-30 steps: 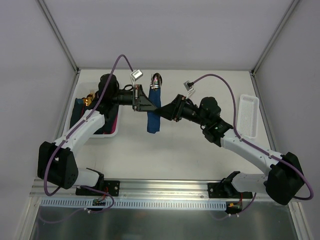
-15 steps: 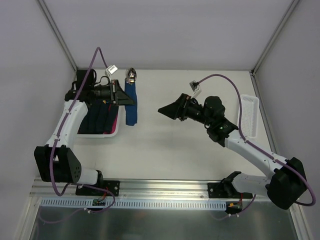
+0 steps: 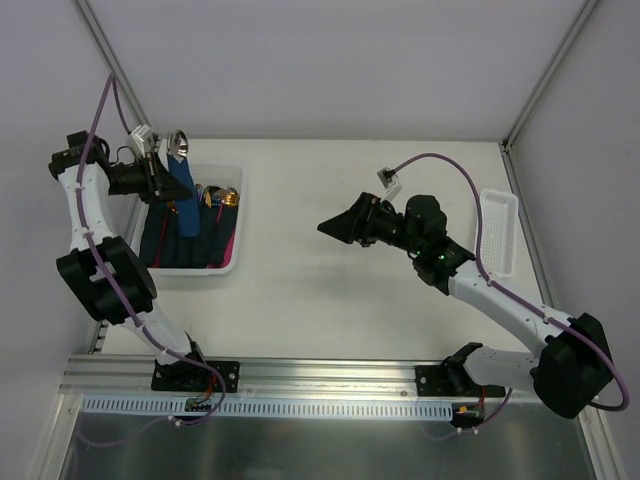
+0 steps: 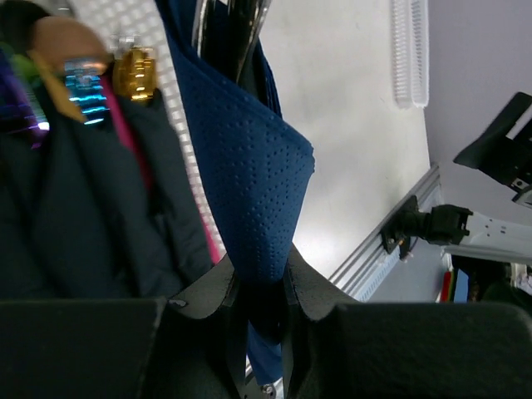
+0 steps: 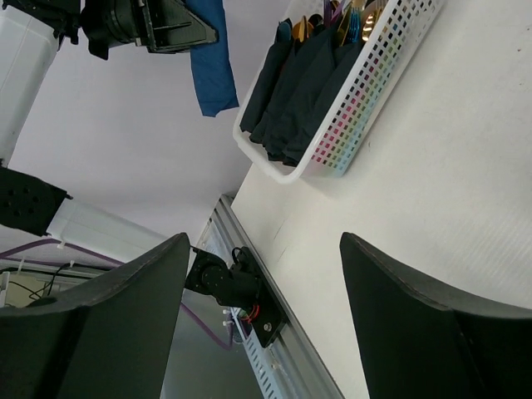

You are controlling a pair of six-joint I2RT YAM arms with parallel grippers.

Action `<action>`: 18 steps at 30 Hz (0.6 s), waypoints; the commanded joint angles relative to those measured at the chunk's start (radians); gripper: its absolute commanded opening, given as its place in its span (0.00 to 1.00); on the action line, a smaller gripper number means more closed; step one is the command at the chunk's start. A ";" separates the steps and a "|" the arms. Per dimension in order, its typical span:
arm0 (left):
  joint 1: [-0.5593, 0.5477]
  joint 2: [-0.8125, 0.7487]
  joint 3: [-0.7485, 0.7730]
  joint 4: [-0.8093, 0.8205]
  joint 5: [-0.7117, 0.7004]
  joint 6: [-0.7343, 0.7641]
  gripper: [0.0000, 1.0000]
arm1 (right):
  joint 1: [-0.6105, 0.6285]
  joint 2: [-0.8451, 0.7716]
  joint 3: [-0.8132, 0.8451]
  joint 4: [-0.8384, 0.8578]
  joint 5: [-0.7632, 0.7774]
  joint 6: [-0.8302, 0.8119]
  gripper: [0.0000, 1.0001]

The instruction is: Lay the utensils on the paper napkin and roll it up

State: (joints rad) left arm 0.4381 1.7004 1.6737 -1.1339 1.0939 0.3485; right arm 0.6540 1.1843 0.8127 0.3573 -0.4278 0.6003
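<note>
My left gripper (image 3: 163, 178) is shut on the paper napkin (image 3: 184, 200), a blue sheet rolled round the utensils, and holds it in the air over the white basket. A silver spoon head (image 3: 178, 143) sticks out of the roll's far end. In the left wrist view the roll (image 4: 249, 166) is pinched between my fingers (image 4: 208, 295), with silver handles (image 4: 241, 25) at the top. My right gripper (image 3: 335, 225) is open and empty above the table's middle. Its view shows the roll (image 5: 212, 58) hanging from the left gripper (image 5: 166, 25).
The white basket (image 3: 238, 215) at the left holds several dark blue rolls (image 3: 195, 240) with gold and coloured cutlery heads (image 3: 225, 197). It also shows in the right wrist view (image 5: 274, 170). A narrow white tray (image 3: 497, 232) lies at the table's right edge.
My left arm has swung left, carrying the rolled napkin from the table's middle to over the basket. My right gripper has come away from the roll and stays open near the middle.
</note>
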 commanded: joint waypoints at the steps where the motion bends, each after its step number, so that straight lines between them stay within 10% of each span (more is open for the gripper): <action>1: 0.069 0.037 0.113 -0.184 -0.006 0.205 0.00 | -0.004 0.012 0.000 0.025 -0.014 -0.020 0.77; 18: 0.212 0.223 0.155 -0.385 -0.170 0.507 0.00 | -0.002 0.092 -0.078 0.152 -0.043 0.044 0.77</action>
State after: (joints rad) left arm 0.6540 1.9114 1.8446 -1.3182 0.9287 0.7761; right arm 0.6529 1.2701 0.7418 0.4202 -0.4522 0.6266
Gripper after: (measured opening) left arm 0.142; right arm 0.767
